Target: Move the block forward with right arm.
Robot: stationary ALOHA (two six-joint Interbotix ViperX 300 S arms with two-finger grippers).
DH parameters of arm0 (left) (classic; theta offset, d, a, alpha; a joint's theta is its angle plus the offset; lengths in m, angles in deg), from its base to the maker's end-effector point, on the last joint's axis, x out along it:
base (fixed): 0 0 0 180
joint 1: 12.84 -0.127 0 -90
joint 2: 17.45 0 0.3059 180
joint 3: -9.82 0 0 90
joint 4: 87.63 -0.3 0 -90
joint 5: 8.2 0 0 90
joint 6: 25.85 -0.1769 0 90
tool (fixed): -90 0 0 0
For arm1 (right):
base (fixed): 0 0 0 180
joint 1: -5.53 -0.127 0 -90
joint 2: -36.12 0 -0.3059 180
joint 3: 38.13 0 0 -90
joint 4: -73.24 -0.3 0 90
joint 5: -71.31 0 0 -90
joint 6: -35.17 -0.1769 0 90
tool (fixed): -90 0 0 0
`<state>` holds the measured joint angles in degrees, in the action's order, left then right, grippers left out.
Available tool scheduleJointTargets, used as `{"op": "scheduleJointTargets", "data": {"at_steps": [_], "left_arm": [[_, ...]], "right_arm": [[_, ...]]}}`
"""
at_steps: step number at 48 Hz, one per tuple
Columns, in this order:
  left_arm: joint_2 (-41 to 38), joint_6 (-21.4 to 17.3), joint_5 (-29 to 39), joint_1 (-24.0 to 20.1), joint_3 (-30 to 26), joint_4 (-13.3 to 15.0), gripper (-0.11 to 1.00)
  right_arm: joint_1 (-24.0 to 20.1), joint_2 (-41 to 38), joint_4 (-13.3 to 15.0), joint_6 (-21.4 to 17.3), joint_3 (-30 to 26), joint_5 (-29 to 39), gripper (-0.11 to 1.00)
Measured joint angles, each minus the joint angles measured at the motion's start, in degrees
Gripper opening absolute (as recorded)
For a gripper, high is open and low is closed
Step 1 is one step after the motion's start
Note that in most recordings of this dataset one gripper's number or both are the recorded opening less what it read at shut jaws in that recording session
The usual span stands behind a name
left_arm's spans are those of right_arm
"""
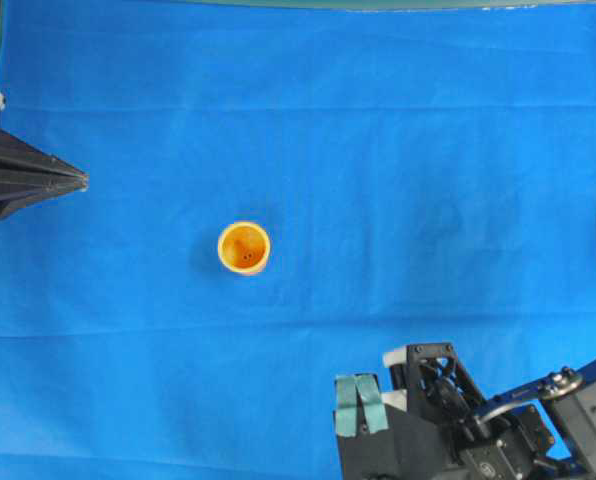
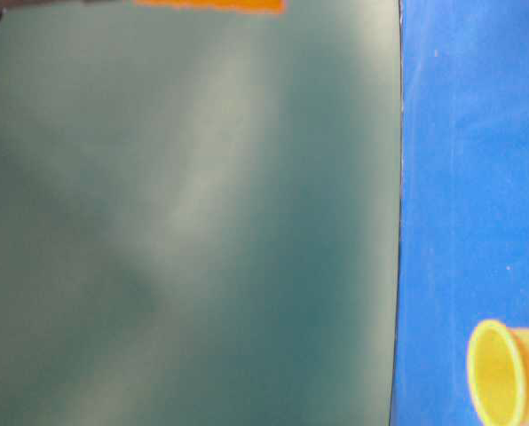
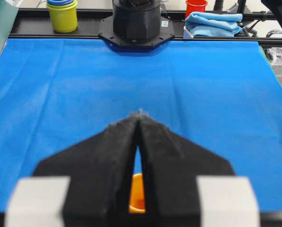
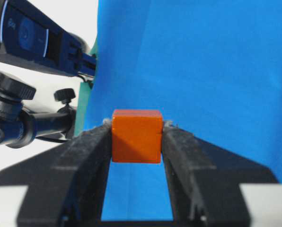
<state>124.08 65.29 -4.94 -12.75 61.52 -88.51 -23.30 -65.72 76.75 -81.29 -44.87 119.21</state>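
Observation:
The block [image 4: 136, 135], a small orange cube, sits pinched between the tips of my right gripper [image 4: 136, 130] above the blue cloth. In the overhead view the right arm [image 1: 458, 420] reaches in at the bottom right; its fingers and the block are hidden there. My left gripper [image 1: 83, 180] stays folded at the left edge, its black pointed jaws pressed together [image 3: 140, 114] with nothing between them.
A round orange-yellow cup [image 1: 244, 247] stands upright near the middle of the blue cloth [image 1: 398, 150], well up and left of the right gripper. It also shows in the table-level view as a yellow cup [image 2: 500, 373]. Stacked cups [image 3: 62, 14] and a folded blue towel [image 3: 212, 23] lie beyond the cloth.

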Motion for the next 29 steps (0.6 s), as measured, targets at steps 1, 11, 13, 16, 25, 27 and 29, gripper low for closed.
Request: {"op": "scheduleJointTargets", "data": {"at_steps": [1,11,13,16,25,27,29], "left_arm": [[0.1,-0.1,0.0,0.1,0.0,-0.1,0.00],[0.1,-0.3,0.0,0.0,0.0,-0.1,0.00],[0.1,-0.3,0.0,0.0,0.0,-0.1,0.00],[0.1,-0.3,0.0,0.0,0.0,-0.1,0.00],[0.0,-0.3,0.0,0.0,0.1,-0.1,0.00],[0.1,-0.3,0.0,0.0,0.0,-0.1,0.00],[0.0,-0.3,0.0,0.1,0.1,-0.1,0.00]], "right_arm": [[0.0,0.0,0.0,0.0,0.0,0.0,0.41],[0.0,0.0,-0.3,0.0,0.0,0.0,0.41],[0.0,0.0,-0.3,0.0,0.0,0.0,0.41],[0.0,0.0,-0.3,0.0,0.0,0.0,0.41],[0.0,0.1,-0.3,0.0,0.0,0.3,0.41],[0.0,0.0,-0.3,0.0,0.0,0.4,0.41],[0.0,0.0,-0.4,0.0,0.0,0.7,0.41]]}}
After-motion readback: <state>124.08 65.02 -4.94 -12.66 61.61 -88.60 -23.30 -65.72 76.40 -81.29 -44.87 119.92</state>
